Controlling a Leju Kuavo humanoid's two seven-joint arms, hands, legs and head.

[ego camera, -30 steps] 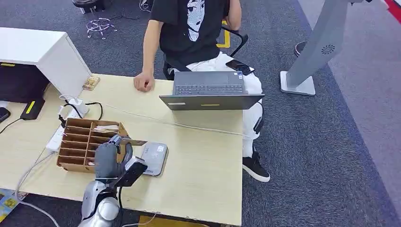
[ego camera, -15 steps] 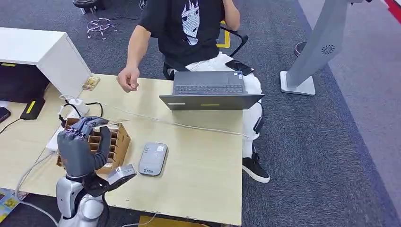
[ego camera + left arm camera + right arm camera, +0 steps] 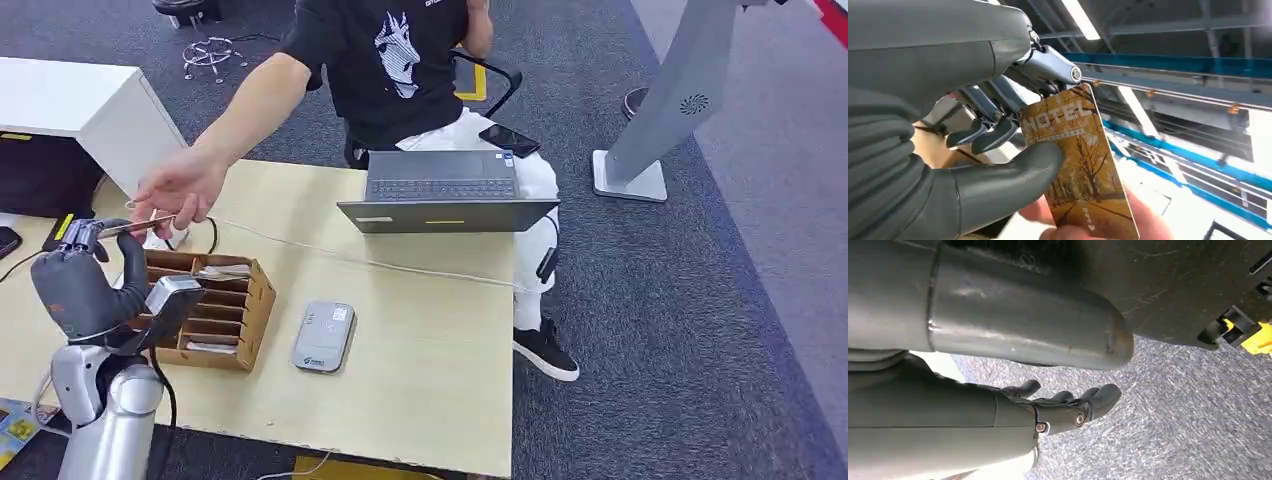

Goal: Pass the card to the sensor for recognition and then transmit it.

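My left hand is raised over the table's left end and pinches a golden "HOTEL" card between the thumb and the fingers. From the head the card looks like a thin strip edge-on. A person's hand reaches across the table and grips the card's far end; their fingers lie on its lower edge. The grey card sensor lies flat on the table, to the right of my left hand. My right hand hangs beside my body over the carpet, fingers loose, holding nothing.
A cardboard slotted box with several cards stands between my left hand and the sensor. An open laptop sits at the table's far edge in front of the seated person. A white cable crosses the table. A white cabinet stands far left.
My left hand swung from beside the sensor to the left and up, carrying the card. The person's arm stretched out from the table edge and took hold of the card.
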